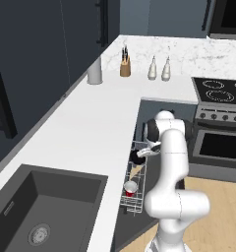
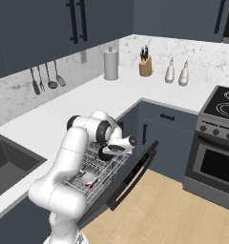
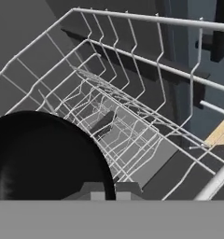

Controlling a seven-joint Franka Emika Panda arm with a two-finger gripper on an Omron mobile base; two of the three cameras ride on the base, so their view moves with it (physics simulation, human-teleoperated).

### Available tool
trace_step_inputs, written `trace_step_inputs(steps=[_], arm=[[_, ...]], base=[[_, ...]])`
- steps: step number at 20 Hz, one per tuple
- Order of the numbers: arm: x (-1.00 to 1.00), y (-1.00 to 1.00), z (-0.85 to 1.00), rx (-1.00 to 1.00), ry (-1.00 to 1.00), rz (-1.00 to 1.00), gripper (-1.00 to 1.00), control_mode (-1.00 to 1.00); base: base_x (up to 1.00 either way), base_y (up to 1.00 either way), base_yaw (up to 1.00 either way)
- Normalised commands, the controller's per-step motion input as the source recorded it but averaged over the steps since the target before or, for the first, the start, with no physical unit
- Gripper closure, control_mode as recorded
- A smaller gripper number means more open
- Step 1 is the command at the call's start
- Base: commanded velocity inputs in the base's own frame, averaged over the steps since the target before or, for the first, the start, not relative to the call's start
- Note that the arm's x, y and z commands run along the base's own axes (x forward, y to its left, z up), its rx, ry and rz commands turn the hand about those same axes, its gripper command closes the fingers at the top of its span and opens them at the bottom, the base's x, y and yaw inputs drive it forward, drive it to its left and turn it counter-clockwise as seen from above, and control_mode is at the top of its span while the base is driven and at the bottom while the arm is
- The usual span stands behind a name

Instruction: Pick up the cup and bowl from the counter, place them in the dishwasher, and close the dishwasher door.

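arm (image 1: 173, 162): white, rounded links | joints: dark | pincer (image 3: 109, 190): grey tips

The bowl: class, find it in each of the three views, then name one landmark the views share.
Left base view: bowl, centre, over the rack.
Right base view: bowl, left of centre, by the wrist.
Hand view: bowl, lower left.
Shared landmark: white wire rack.

Kitchen, dark slate-blue cabinets (image 2: 35, 28) w/ long black handles above and below. White marbled backsplash (image 2: 202, 52) along back wall. Light wood floor (image 2: 169, 214). Steel oven (image 2: 214, 157) w/ knobs and black hob at right. Dark sink (image 1: 41, 206) sunk at left. Utensils (image 2: 45, 78) hang on wall. Knife block (image 1: 125, 66), two pale bottles (image 1: 159, 69), grey canister (image 1: 94, 71) near corner.
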Motion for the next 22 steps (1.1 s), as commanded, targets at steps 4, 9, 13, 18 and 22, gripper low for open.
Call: trace_step_inputs(steps=[4, 9, 13, 18, 22], arm=[[0.00, 0.51, 0.10, 0.00, 0.00, 0.00, 1.00, -1.00], [0.39, 0.22, -0.86, 0.00, 0.09, 0.00, 1.00, -1.00], [0.13, -0.13, -1.00, 0.00, 0.04, 0.02, 1.00, -1.00], [0.00, 0.03, -0.92, 0.00, 0.01, 0.02, -1.00, -1.00], [0.00, 0.26, -0.71, 0.00, -0.05, 0.00, -1.00, -1.00]], base=[[0.00, 0.00, 0.00], [0.00, 0.00, 0.00], [0.00, 0.00, 0.00], [0.00, 0.00, 0.00], [0.00, 0.00, 0.00]])
